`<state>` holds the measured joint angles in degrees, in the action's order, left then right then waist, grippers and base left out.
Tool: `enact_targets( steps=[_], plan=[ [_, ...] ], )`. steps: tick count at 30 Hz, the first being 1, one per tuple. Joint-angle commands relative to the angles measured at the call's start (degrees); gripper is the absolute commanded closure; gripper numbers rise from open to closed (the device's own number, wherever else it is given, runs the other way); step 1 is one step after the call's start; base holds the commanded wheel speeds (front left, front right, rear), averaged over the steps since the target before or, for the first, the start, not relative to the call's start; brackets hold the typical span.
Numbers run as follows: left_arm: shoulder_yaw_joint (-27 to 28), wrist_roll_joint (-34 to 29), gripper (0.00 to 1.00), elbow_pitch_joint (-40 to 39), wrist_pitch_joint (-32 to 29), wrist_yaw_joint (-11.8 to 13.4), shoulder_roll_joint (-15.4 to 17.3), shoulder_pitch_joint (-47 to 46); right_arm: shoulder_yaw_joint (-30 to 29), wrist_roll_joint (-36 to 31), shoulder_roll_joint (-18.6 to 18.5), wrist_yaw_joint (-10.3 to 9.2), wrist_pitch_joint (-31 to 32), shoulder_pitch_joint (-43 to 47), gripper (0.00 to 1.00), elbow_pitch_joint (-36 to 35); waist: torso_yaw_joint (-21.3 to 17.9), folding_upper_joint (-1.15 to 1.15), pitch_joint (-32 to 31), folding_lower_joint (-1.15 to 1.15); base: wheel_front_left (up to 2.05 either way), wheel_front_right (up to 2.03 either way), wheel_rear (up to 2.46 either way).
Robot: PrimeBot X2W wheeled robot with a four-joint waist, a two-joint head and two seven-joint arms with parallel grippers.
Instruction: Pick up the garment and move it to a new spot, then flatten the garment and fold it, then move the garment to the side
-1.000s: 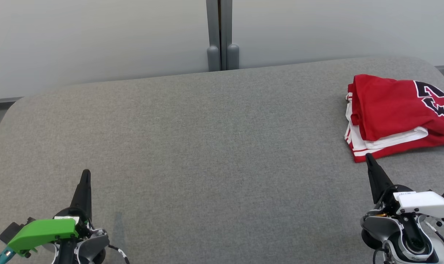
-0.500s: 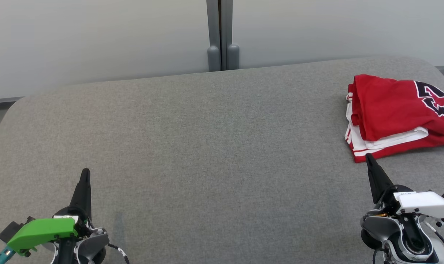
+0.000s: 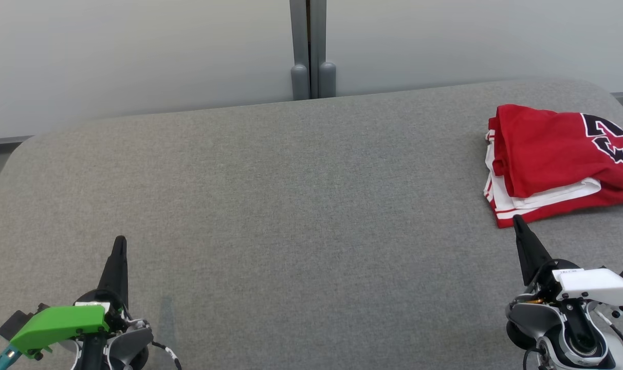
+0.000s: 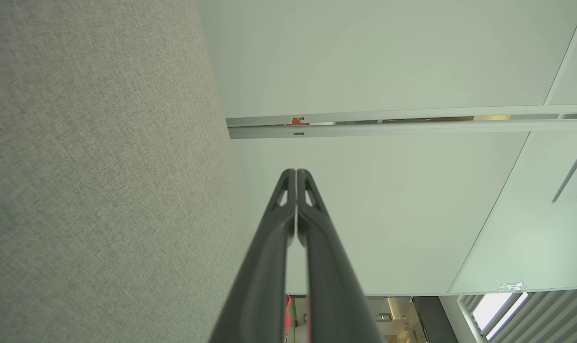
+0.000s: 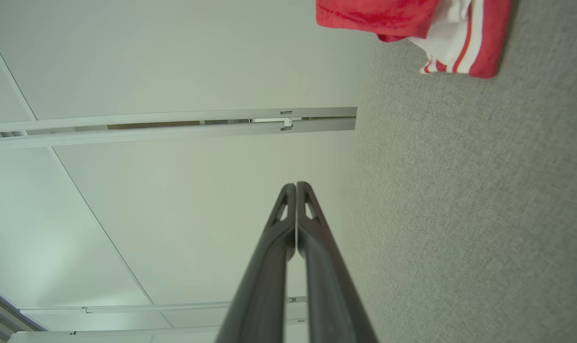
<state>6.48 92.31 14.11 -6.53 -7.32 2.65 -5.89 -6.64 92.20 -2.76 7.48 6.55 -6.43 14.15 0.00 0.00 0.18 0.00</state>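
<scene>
Red garment (image 3: 548,149) folded (far right) — left gripper (image 3: 120,241), right gripper (image 3: 517,220) both closed.

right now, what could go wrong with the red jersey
The folded red-and-white jersey lies near the far right corner of the grey fabric table, so a nudge could slide it off. The right pincer, shut, has its tip close to the hem and may snag it. The layers look loose; grabbing one could undo the fold.

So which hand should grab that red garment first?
The right hand: its shut tips sit just short of the red garment, while the left hand is far across the grey surface.
</scene>
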Motion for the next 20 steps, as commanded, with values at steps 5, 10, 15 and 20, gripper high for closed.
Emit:
enact_targets(
  steps=[5,10,15,20],
  plan=[
    [0.2,0.2,1.00,-0.1,-0.2,-0.3,0.4,-0.7,-0.1,0.3,-0.1,0.02,0.2,0.5,1.00,-0.3,0.0,0.00,0.0,0.00,0.00,0.00,0.00],
    [0.1,0.2,1.00,-0.1,-0.2,-0.3,0.4,-0.7,-0.1,0.3,-0.1,0.02,0.2,0.5,1.00,-0.3,0.0,0.00,0.0,0.00,0.00,0.00,0.00],
    [0.1,0.2,1.00,-0.1,-0.2,-0.3,0.4,-0.7,-0.1,0.3,-0.1,0.02,0.2,0.5,1.00,-0.3,0.0,0.00,0.0,0.00,0.00,0.00,0.00],
    [0.1,0.2,1.00,-0.1,-0.2,-0.3,0.4,-0.7,-0.1,0.3,-0.1,0.02,0.2,0.5,1.00,-0.3,0.0,0.00,0.0,0.00,0.00,0.00,0.00]
  ],
)
